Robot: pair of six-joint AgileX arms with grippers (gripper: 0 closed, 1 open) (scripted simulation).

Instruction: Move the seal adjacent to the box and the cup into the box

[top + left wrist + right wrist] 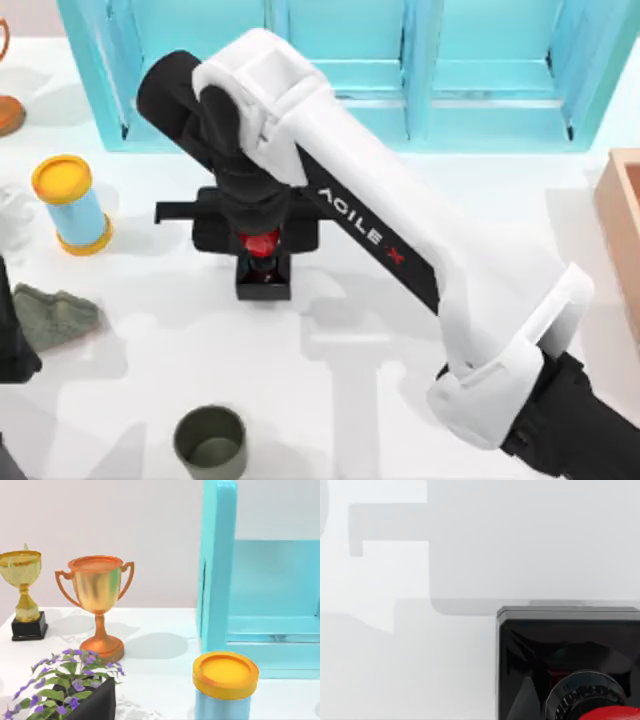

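Top view shows my right arm reaching diagonally from the tabletop's near right corner toward the middle of the table, its black right gripper (262, 250) directly above the seal (264, 268), a small stamp with a black cube-like base and a glossy red round knob; the knob sits right at the gripper's tip, but whether the pincer has closed on it or stands wide I cannot tell. The seal stands upright near the tabletop's centre, a little toward the left. The small dark olive-green cylindrical cup (210, 443) stands upright near the near edge, left of centre, well apart from the seal. The light tan wooden box (622, 225) lies at the right edge, partly out of frame, far from both. A large turquoise shelf unit (480, 60) runs along the far edge. A light-blue cylinder with yellow ends (71, 204) stands near the left edge, with a crumpled grey-green cloth (55, 315) nearer the front. My left arm is parked at the left edge. Right wrist view shows the seal's base (555, 650) on the white tabletop (445, 670). Left wrist view shows a copper trophy (96, 600), a gold trophy (22, 587) and a purple-flowered plant (70, 685).
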